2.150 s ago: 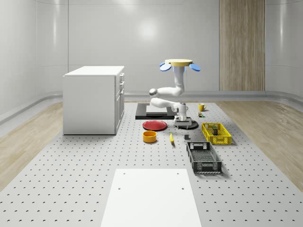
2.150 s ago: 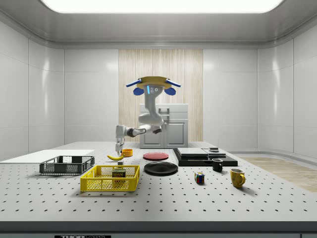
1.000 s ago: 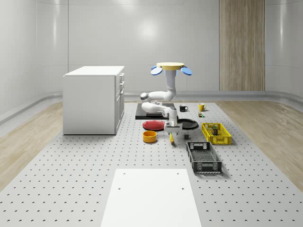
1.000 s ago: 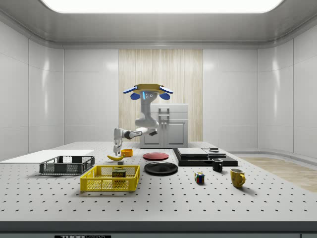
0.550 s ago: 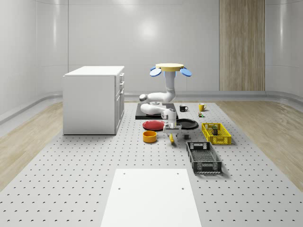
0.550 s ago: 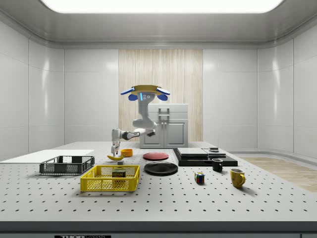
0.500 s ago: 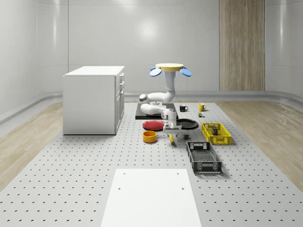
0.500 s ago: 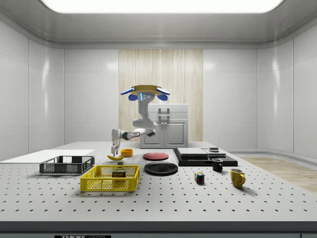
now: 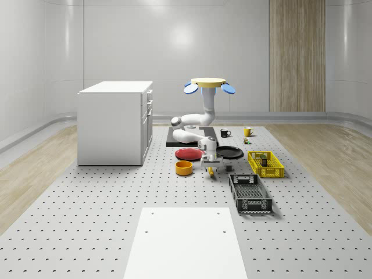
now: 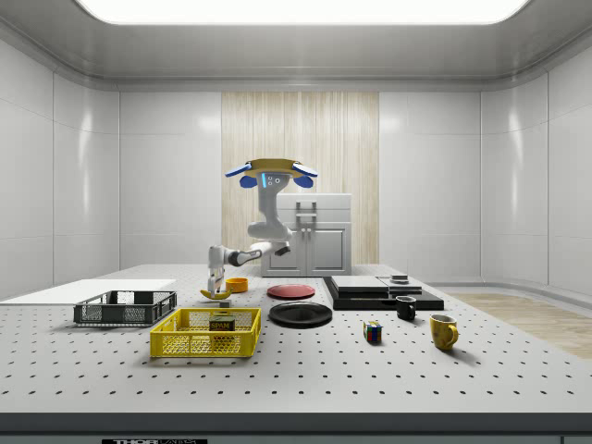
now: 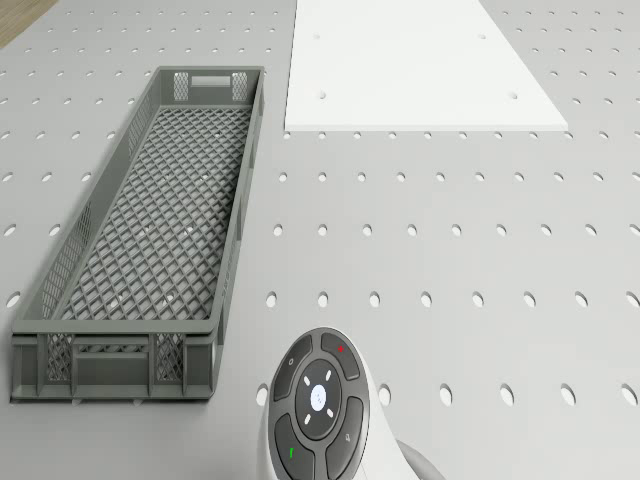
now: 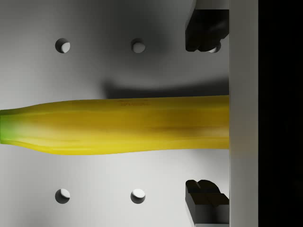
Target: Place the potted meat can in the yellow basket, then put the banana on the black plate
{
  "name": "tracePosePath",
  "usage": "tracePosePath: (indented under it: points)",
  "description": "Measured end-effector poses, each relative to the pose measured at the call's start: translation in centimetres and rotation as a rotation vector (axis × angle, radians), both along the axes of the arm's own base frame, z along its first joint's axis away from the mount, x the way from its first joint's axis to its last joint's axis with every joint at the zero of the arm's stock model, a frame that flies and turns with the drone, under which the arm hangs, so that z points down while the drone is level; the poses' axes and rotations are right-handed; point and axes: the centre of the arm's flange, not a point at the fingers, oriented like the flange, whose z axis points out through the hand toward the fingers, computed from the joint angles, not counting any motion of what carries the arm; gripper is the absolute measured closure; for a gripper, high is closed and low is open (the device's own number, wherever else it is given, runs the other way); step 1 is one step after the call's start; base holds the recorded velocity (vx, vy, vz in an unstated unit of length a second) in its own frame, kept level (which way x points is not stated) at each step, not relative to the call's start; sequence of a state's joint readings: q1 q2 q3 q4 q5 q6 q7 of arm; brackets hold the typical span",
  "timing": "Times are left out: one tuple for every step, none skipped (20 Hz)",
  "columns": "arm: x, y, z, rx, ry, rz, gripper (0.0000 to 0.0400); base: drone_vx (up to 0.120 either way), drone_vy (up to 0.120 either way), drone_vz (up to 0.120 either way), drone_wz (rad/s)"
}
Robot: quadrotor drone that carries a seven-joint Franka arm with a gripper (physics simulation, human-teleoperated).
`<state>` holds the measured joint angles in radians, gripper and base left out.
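Banana (image 12: 118,125) on table between spread fingers (image 12: 206,28), arm bent down, drone (image 9: 210,84) hovering above

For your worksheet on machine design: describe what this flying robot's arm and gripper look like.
The glossy white jointed arm hangs from a flat yellow disc-shaped drone body with blue rotors. A dark round button panel with red and green marks sits near the wrist. The gripper has black fingertips.
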<state>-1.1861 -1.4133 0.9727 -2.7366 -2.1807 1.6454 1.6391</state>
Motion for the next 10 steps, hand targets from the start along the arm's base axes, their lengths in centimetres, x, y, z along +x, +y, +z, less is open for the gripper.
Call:
tracePosePath:
  points:
    - [0.0, 0.1, 0.2, 0.0, 0.0, 0.0, 0.0, 0.0, 0.0, 0.0, 0.0]
    - [0.0, 0.2, 0.4, 0.0, 0.0, 0.0, 0.0, 0.0, 0.0, 0.0, 0.0]
    - [0.0, 0.3, 0.5, 0.0, 0.0, 0.0, 0.0, 0.0, 0.0, 0.0, 0.0]
    - [0.0, 0.3, 0.7, 0.0, 0.0, 0.0, 0.0, 0.0, 0.0, 0.0, 0.0]
    - [0.0, 0.4, 0.8, 0.0, 0.0, 0.0, 0.0, 0.0, 0.0, 0.0, 0.0]
    - [0.0, 0.4, 0.9, 0.0, 0.0, 0.0, 0.0, 0.0, 0.0, 0.0, 0.0]
    - [0.0, 0.5, 1.1, 0.0, 0.0, 0.0, 0.0, 0.0, 0.0, 0.0, 0.0]
    - [0.0, 0.5, 1.2, 0.0, 0.0, 0.0, 0.0, 0.0, 0.0, 0.0, 0.0]
    - [0.0, 0.5, 1.3, 0.0, 0.0, 0.0, 0.002, 0.0, 0.0, 0.0, 0.0]
    - [0.0, 0.5, 1.4, 0.0, 0.0, 0.0, 0.0071, 0.0, 0.0, 0.0, 0.0]
